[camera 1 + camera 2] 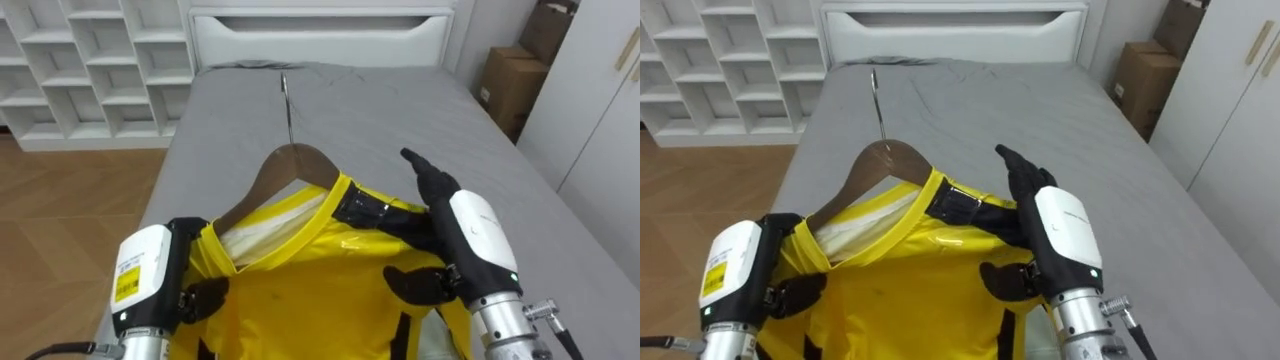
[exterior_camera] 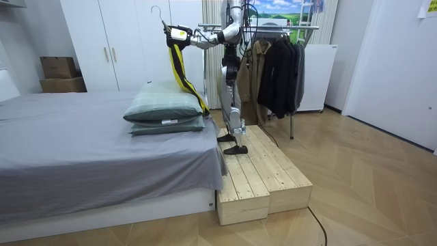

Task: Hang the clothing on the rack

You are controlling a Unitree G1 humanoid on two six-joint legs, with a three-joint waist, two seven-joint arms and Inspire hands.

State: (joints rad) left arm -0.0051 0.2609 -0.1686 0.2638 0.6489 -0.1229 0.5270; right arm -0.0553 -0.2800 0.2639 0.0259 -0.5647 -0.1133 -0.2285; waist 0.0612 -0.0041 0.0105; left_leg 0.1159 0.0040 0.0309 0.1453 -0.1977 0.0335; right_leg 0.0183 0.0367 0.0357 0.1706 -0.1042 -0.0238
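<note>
Left hand closed on the left shoulder of the yellow jacket, thumb over the cloth. Jacket sits on a wooden hanger, held above the grey bed. Right hand is open at the right shoulder, one finger straight out.
</note>
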